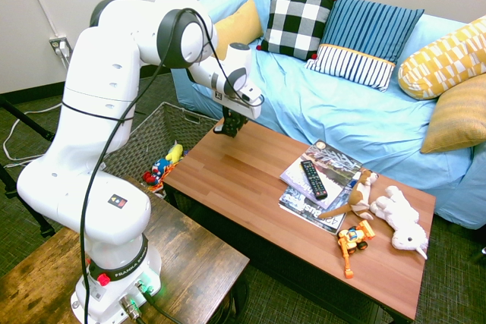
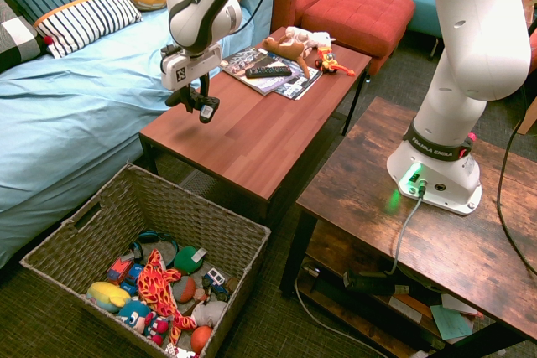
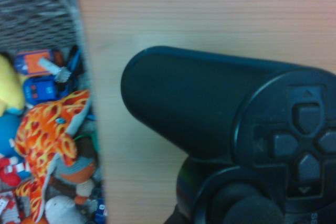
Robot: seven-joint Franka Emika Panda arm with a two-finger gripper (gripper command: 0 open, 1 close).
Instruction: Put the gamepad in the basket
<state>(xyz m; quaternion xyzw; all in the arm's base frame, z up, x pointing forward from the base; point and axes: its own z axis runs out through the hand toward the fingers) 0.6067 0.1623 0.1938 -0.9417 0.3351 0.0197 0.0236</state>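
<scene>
My gripper [image 2: 195, 96] is shut on the black gamepad [image 2: 201, 106], which hangs a little above the reddish wooden coffee table [image 2: 252, 136], near the table's end by the basket. In the first exterior view the gamepad [image 1: 228, 127] shows as a dark shape under the white wrist. Close up, one curved handle and the arrow buttons of the gamepad [image 3: 220, 129] fill the wrist view. The basket [image 2: 126, 199] is a large grey woven one on the floor beside the table's end, with several colourful toys in it. It also shows beyond the table edge, basket [image 1: 137, 146], and in the wrist view, basket [image 3: 37, 22].
At the table's other end lie magazines [image 1: 323, 168] with a slim black remote [image 1: 313, 178] on them, two plush animals [image 1: 399, 218] and an orange toy digger [image 1: 353, 240]. A blue-covered sofa [image 1: 342, 104] with cushions runs along the table. A red ottoman [image 2: 357, 10] stands beyond it.
</scene>
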